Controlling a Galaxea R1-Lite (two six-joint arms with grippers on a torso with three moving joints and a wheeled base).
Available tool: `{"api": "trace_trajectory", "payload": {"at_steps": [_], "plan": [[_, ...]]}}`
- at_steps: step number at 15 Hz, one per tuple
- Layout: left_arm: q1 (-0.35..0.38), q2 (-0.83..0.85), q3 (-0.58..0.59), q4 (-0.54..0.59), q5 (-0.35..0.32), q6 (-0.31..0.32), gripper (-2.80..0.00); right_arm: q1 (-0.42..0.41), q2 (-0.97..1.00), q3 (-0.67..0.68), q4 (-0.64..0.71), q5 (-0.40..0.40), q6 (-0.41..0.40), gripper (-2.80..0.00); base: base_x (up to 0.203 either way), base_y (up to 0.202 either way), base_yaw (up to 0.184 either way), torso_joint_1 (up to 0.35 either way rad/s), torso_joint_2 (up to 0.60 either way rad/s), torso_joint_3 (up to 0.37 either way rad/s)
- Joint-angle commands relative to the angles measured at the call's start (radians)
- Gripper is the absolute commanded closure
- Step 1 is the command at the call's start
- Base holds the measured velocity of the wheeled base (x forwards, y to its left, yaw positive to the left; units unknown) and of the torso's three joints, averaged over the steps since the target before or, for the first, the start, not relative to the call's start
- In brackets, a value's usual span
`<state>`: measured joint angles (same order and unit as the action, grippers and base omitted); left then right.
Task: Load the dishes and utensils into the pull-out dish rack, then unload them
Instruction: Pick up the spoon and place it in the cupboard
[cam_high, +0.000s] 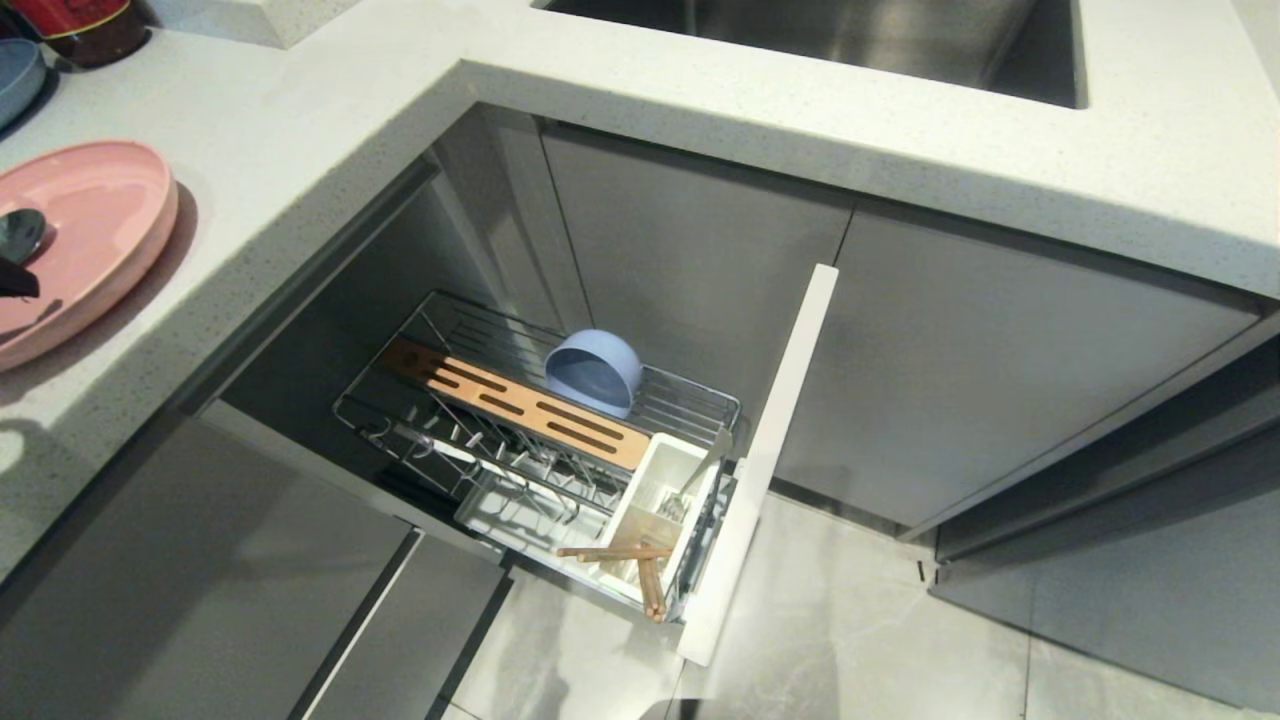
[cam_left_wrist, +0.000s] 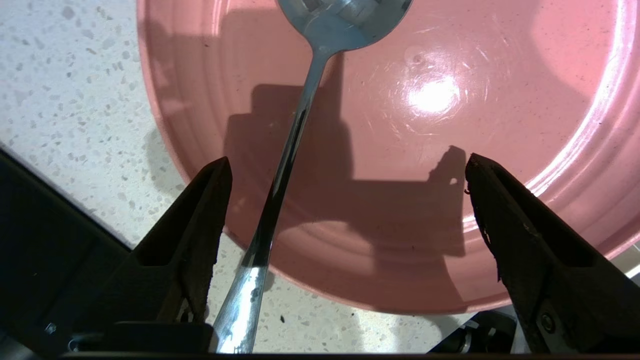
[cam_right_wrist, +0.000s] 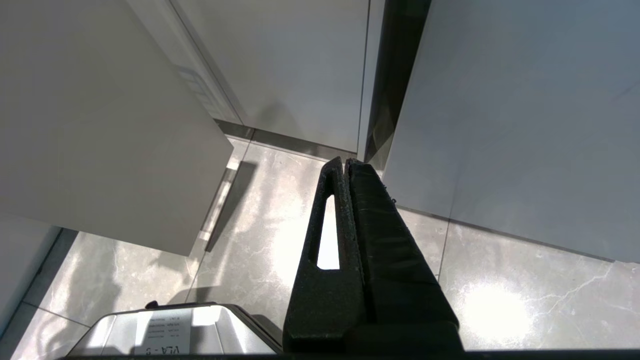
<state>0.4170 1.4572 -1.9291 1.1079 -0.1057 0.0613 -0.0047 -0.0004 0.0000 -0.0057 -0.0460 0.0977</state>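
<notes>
- The left pincer (cam_left_wrist: 347, 172) hangs over the near rim of the wide flat round pink plastic plate (cam_left_wrist: 450, 125), its two dark fingers spread wide with nothing gripped between them.
- The slim grey metal spoon (cam_left_wrist: 285, 170) lies loose between the fingers, closer to one of them: bowl on the plate, long handle running out over the plate's rim onto the speckled white counter (cam_left_wrist: 65, 100).
- In the head view the plate (cam_high: 95, 230) sits at the counter's left edge, the spoon's bowl (cam_high: 20, 232) on it.
- Below, the chrome wire pull-out dish rack (cam_high: 540, 430) stands drawn out on its pale front panel (cam_high: 765, 450).
- The small round light-blue plastic bowl (cam_high: 595, 370) leans on its side at the rack's back.
- The thin light wooden chopsticks (cam_high: 630, 560) lie crossed over the white plastic cutlery box (cam_high: 665, 480).
- The right pincer (cam_right_wrist: 346, 162) is closed and empty, pointing at the grey tiled floor (cam_right_wrist: 500, 280) beside grey cabinet doors (cam_right_wrist: 500, 100).
</notes>
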Motion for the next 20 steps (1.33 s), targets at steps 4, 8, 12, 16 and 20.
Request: {"api": "trace_trajectory", "payload": {"at_steps": [4, 8, 12, 16, 20], "plan": [[0.0, 0.022, -0.002, 0.006, -0.045, 0.002, -2.8, 0.0, -0.004, 0.0, 0.0, 0.0, 0.001, 0.0, 0.0, 0.0, 0.0, 0.0, 0.0, 0.0], [-0.013, 0.025, -0.01, 0.009, -0.101, 0.001, -2.8, 0.0, -0.004, 0.0, 0.0, 0.0, 0.001, 0.0, 0.0, 0.0, 0.0, 0.0, 0.0, 0.0], [-0.014, 0.029, -0.01, 0.009, -0.101, 0.002, -2.8, 0.0, -0.004, 0.0, 0.0, 0.0, 0.001, 0.0, 0.0, 0.0, 0.0, 0.0, 0.0, 0.0], [-0.012, 0.038, -0.007, 0.009, -0.098, 0.002, -2.8, 0.0, -0.004, 0.0, 0.0, 0.0, 0.001, 0.0, 0.0, 0.0, 0.0, 0.0, 0.0, 0.0], [-0.012, 0.042, -0.007, 0.009, -0.098, 0.002, -2.8, 0.0, -0.004, 0.0, 0.0, 0.0, 0.001, 0.0, 0.0, 0.0, 0.0, 0.0, 0.0, 0.0]]}}
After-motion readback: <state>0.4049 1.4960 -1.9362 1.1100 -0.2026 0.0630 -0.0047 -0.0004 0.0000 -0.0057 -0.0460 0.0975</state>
